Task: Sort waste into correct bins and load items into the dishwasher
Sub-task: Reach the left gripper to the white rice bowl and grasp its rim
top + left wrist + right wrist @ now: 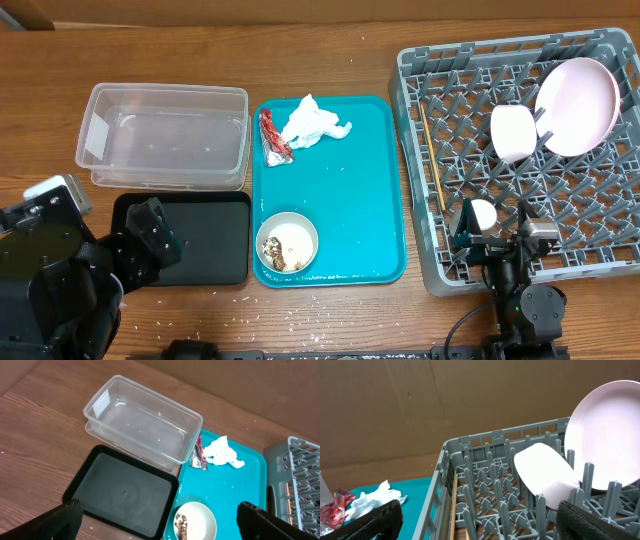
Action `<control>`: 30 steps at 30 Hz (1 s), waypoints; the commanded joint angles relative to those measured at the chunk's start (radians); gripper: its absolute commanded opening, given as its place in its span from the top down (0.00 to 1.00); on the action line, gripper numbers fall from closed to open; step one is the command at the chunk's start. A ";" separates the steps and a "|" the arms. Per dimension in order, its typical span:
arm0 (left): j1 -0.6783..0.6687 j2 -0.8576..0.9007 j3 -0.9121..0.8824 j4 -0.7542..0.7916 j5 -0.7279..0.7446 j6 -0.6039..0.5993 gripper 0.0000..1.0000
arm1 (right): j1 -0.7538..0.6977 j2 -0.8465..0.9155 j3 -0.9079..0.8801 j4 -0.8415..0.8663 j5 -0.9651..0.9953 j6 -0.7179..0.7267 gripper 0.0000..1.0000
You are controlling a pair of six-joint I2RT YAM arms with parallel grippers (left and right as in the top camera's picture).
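Two arms sit at the near edge of a wooden surface (330, 60), their jaws released: spread wide and holding nothing. The left arm (60, 280) hangs over the left edge of the black tray (215, 235). The right arm (520, 290) is at the near edge of the grey dish rack (410, 150), its jaws above the lattice floor.

The clear tub (165, 135) stands toward the far-left corner of the surface with the black tray just in front of it. Both are beside the left edge of the teal serving tray (360, 200).

On that tray, a crumpled white tissue (313, 123) lies at the far edge, and the red-and-silver wrapper (273, 138) is just beside it in the far-left corner. A cream-white bowl (287, 241) sits upright in the tray's near-left corner, with brownish crumbs (282, 258) gathered inside. White specks (300, 318) dot the surface along its near edge.

In the rack, the round pale plate (578, 105) stands on edge toward the far-right corner — the pink bowl (514, 133) is tipped on its side just to its left, touching it or nearly so. The wooden chopsticks (432, 160) lie flat along the rack's left edge.
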 commanded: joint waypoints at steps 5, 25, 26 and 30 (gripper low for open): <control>-0.007 0.001 0.004 -0.002 -0.018 -0.003 0.00 | -0.003 -0.012 -0.011 0.006 -0.002 0.001 0.00; -0.014 0.117 -0.064 0.232 0.445 -0.002 0.00 | -0.003 -0.012 -0.011 0.006 -0.002 0.001 0.00; -0.023 0.151 -0.091 0.214 0.482 -0.002 0.00 | -0.003 -0.011 -0.011 0.006 -0.002 0.001 0.00; -0.085 0.334 -0.235 0.169 0.585 -0.001 0.02 | -0.003 -0.012 -0.011 0.006 -0.002 0.001 0.00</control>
